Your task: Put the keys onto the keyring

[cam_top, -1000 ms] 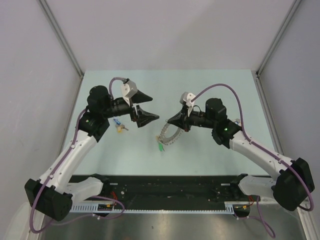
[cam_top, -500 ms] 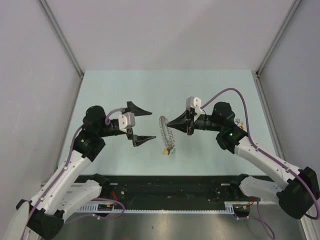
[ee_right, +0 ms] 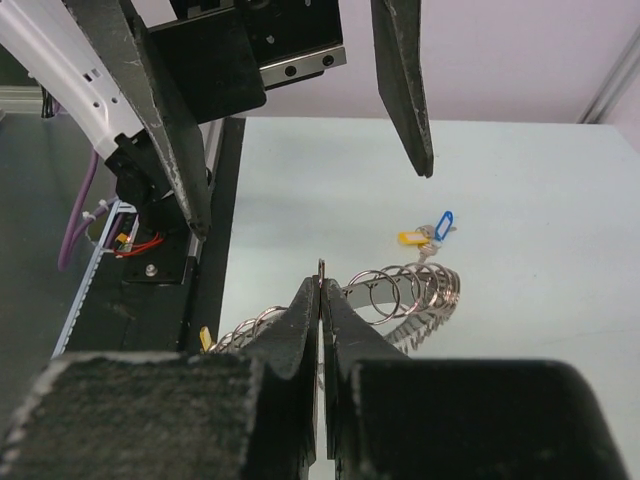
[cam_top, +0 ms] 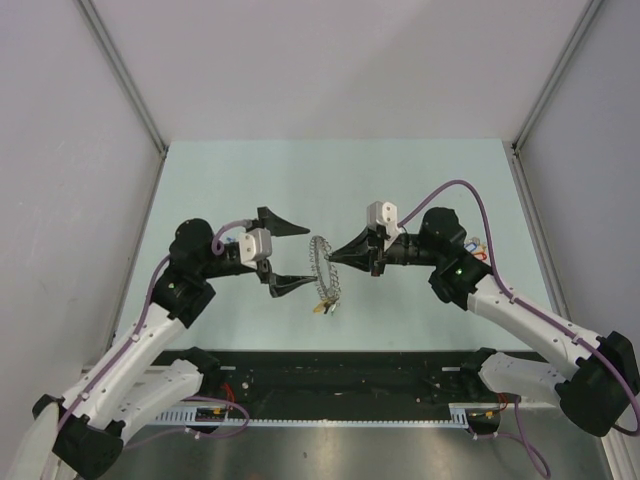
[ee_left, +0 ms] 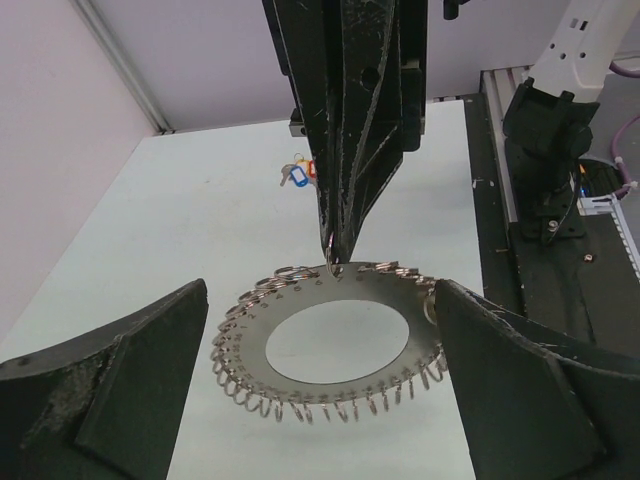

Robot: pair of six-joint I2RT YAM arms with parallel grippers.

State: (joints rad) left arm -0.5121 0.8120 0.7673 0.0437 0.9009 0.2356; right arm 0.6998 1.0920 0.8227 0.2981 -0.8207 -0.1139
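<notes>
Item: keyring (cam_top: 318,270), a flat silvery disc edged with many small wire loops, lifted clear of the table (cam_top: 400,180). Holder: right gripper (cam_top: 332,262), jaws closed on one loop at the keyring's upper edge. Attendant: left gripper (cam_top: 304,257), jaws spread wide, one finger on either side of the keyring and touching nothing. Fitted stock: a small cluster of hanging keys (cam_top: 322,305), green and yellow heads, dangling from the keyring's front end; how many there are is too small to tell. Loose stock: a blue-and-yellow pair (ee_right: 428,232) on the table, well apart from the keyring on the left arm's side, and a blue-and-red pair (ee_left: 297,173), well apart from it on the right arm's side. Status, as judged: part done; both loose pairs are yet to be threaded on.
</notes>
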